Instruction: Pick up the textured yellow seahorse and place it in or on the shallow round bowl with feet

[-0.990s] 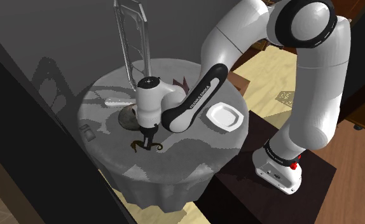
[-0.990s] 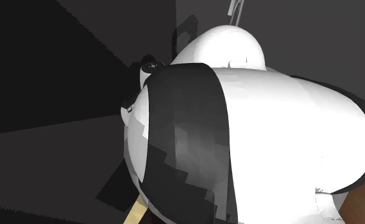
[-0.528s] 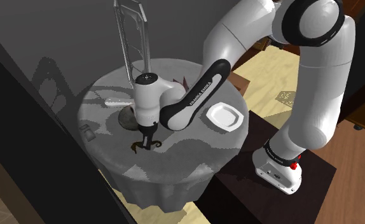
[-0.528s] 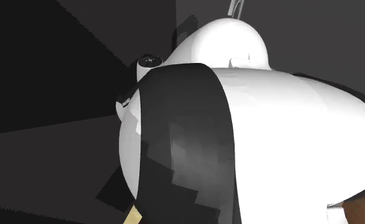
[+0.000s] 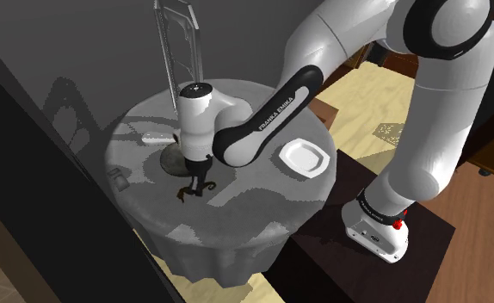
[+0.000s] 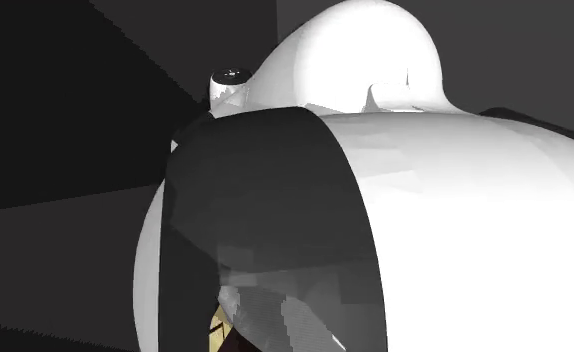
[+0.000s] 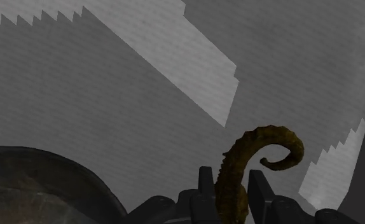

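Observation:
The dark yellow-brown seahorse [image 7: 264, 137] is clasped between my black fingers [image 7: 205, 184], its curled tail sticking out past their tips. In the shoulder view my gripper [image 5: 195, 182] is shut on the seahorse [image 5: 183, 193] and holds it just above the round grey table [image 5: 262, 202]. The shallow dark bowl [image 5: 172, 160] sits on the table right behind the gripper, partly hidden by my wrist. The bowl's rim [image 7: 41, 159] lies close beside the fingers in the wrist view.
A white angular plate [image 5: 304, 157] lies on the table at the shoulder view's right. A white flat object [image 5: 156, 138] and a tall metal frame [image 5: 178, 43] stand at the back. A small grey item [image 5: 116, 179] sits near the left edge. My arm [image 6: 375, 200] blocks the second exterior view.
The gripper has risen and shifted slightly to the shoulder view's left, carrying the seahorse up off the tabletop toward the bowl.

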